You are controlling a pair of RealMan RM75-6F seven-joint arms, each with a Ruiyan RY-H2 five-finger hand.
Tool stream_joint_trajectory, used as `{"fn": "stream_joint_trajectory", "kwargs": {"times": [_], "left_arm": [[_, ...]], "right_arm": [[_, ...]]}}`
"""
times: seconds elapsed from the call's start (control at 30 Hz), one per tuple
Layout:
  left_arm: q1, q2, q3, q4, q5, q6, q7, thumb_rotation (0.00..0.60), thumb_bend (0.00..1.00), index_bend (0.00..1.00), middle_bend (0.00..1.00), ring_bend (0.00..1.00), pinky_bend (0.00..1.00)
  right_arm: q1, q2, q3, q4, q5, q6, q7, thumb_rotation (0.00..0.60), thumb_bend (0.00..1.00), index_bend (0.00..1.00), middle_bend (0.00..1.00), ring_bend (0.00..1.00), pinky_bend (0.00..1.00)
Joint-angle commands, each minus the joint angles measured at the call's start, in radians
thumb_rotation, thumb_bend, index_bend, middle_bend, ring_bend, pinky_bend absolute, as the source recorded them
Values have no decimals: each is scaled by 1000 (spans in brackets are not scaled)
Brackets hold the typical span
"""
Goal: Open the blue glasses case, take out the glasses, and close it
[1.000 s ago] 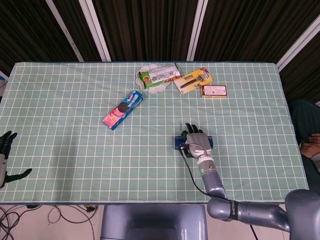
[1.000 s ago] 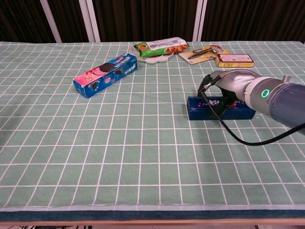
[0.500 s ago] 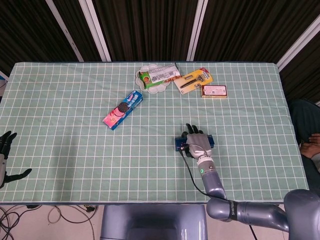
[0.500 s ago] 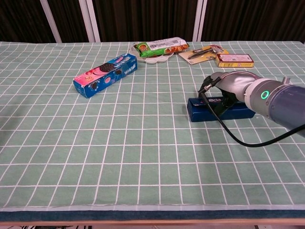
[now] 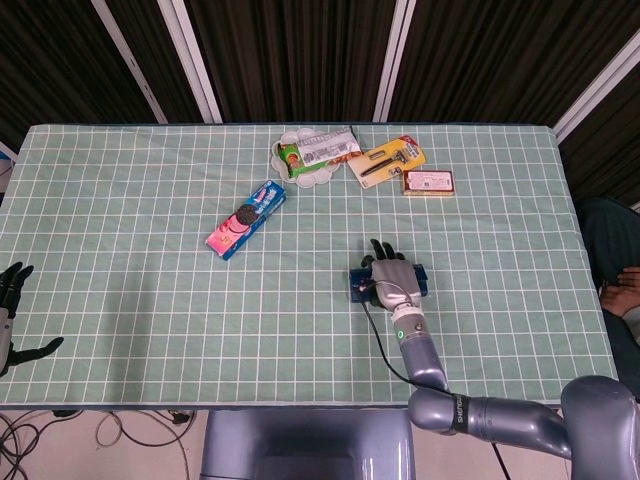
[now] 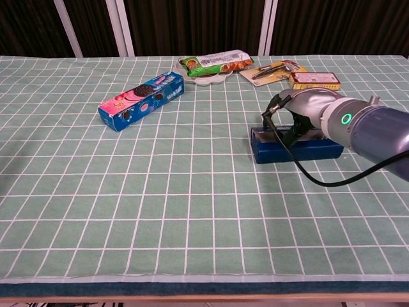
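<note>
The blue glasses case [image 5: 357, 286] [image 6: 300, 152] lies lengthwise on the green checked cloth, right of the table's middle. My right hand [image 5: 392, 280] [image 6: 305, 110] lies over its top, fingers draped over the far edge and thumb at the near side, gripping it. The hand hides most of the lid, and I cannot tell whether the lid is raised. No glasses are visible. My left hand [image 5: 10, 310] hangs at the table's near left edge, fingers spread and holding nothing.
An Oreo box [image 5: 247, 218] [image 6: 142, 100] lies left of centre. At the back are a green snack pack on a white plate [image 5: 316, 152] [image 6: 214, 62], a razor pack [image 5: 385, 160] and a small yellow box [image 5: 428, 182]. A black cable [image 6: 300, 169] loops from the right wrist.
My right hand has barely shifted on the case, and the case has stayed in place. The left hand has not moved.
</note>
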Motion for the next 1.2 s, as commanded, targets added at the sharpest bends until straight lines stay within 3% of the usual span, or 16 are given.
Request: {"fn": "stream_joint_trajectory", "kwargs": {"times": [0.03,0.2,0.3,0.63,0.73,0.87,1.2], "left_arm": [[0,0,0,-1,-1,-1,0,600,26,0,0,0,0],[1,2,0,-2,-2,-1,-1,600,26,0,0,0,0],[1,3,0,-2,-2,0,-2,600,27,0,0,0,0],[2,3,5,-2,8,0,-5,600,26,0,0,0,0],[1,3,6,-3,11,-1,-3,600,26,0,0,0,0],[-2,1,8,-5,15,-4,1,600,26,0,0,0,0],[-6,0,7,-6,12,-9,1,600,27,0,0,0,0]], "right_arm": [[17,-11,15,27,9,-10,-8,600,620,311,0,0,194],[81,-52,74,116,27,-24,-31,600,509,291,0,0,194],[91,-60,83,125,9,-7,-28,600,483,278,0,0,194],[33,19,32,-59,-12,72,-54,600,475,272,0,0,194],[19,43,10,-114,-11,90,-74,600,502,273,0,0,194],[-1,72,-29,-196,-17,117,-98,600,616,272,0,0,194],[-20,62,-75,-217,2,133,-121,600,719,272,0,0,194]]}}
